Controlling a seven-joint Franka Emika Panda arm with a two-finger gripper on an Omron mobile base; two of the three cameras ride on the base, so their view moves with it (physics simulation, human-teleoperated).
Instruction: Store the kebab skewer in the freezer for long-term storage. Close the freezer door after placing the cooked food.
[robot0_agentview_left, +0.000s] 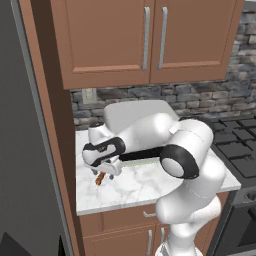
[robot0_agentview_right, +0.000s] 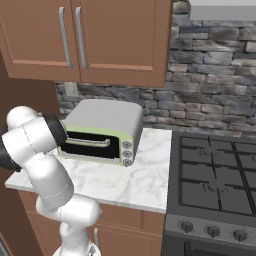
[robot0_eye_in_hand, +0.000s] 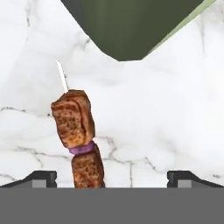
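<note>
On the marble counter (robot0_agentview_left: 135, 187), lay kebab skewer (robot0_eye_in_hand: 78, 140) beneath wide-open claw (robot0_eye_in_hand: 111, 177); probably light, stiff-sticked, greasy chunks; best pinched across the meat, near the middle.

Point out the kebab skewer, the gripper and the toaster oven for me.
kebab skewer (robot0_eye_in_hand: 78, 131), hand view: upper meat chunk.
gripper (robot0_agentview_left: 108, 170), left base view: between its open fingertips.
toaster oven (robot0_agentview_right: 102, 131), right base view: top front edge.
</note>
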